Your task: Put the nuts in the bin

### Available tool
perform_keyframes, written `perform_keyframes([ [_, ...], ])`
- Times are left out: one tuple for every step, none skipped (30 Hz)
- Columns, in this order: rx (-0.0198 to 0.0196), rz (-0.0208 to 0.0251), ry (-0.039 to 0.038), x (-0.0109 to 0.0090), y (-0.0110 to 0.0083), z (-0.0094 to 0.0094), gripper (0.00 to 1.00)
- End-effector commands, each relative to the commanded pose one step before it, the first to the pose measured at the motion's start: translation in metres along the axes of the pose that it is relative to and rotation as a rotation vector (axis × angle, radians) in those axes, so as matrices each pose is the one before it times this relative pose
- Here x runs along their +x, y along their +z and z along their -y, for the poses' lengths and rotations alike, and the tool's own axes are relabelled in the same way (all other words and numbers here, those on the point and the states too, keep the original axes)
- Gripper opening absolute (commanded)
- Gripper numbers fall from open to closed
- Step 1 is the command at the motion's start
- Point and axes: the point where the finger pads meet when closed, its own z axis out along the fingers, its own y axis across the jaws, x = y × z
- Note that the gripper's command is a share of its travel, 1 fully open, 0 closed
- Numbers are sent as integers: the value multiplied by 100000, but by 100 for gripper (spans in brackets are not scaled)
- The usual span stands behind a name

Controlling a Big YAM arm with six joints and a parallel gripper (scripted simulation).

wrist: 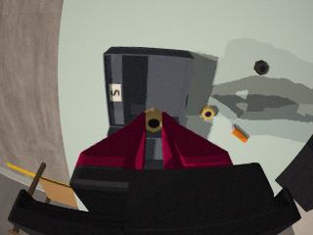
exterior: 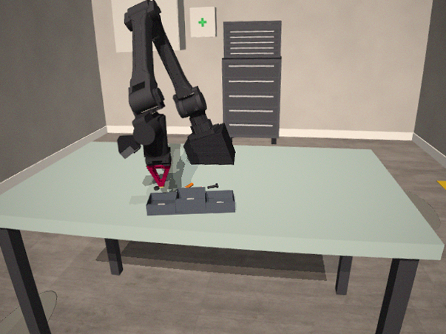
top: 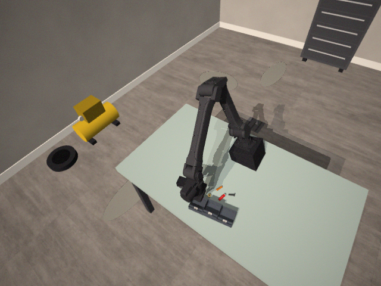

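Observation:
My gripper [wrist: 154, 118] [exterior: 161, 184] [top: 202, 194] has red fingers and is shut on a small brass nut [wrist: 153, 121]. It hangs low over the table, just above the end bin of the row of three dark bins [exterior: 190, 205] [top: 214, 210]. The nearest bin is the one marked S [wrist: 147, 81] [exterior: 160, 204], and the held nut sits over it in the wrist view. A second brass nut [wrist: 207, 113] [top: 209, 195] lies on the table beside the bins. A black nut [wrist: 261, 66] [exterior: 155, 188] lies farther off on the table.
An orange piece [top: 219, 187] [exterior: 188, 185] [wrist: 239, 133], a red cylinder [top: 222, 196] and a black bolt [top: 231, 194] [exterior: 213, 186] lie on the table behind the bins. The arm's dark base block [top: 247, 154] stands farther back. The table's left edge [exterior: 43, 159] is near.

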Motion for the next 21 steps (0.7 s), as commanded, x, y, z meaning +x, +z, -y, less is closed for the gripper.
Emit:
perform_keyframes([
  [-2169,1316,8167,-710,-665,-484,11],
  [-175,6,195,-83,-36,-8,11],
  [-496,55,314,-148,-127,-204,11],
  [-244,44,234,-117,-56,-102,11],
  [-39,14,162,-82,1,1,11],
  [27,-4,131,-63,20,47,11],
  [-27,-12,113,-60,10,31,11],
  [-21,3,9,-10,-4,16,11],
  [-24,5,10,-11,-4,17,11],
  [-12,3,5,-7,-1,32,11],
  [0,0,0,0,0,0,11],
  [0,0,0,0,0,0,11],
  [-17,0,7,-8,-3,21,11],
  [-11,3,5,-7,0,33,11],
  [-9,1,4,-6,1,34,11],
  [2422,-391,-885,471,1230,558,11],
  [704,-122,-318,129,510,101,11],
  [-800,131,-295,-148,-24,-409,11],
  [-468,83,-415,-89,71,-239,11],
  [596,-110,-803,117,365,312,11],
  [686,-133,-631,137,388,359,11],
])
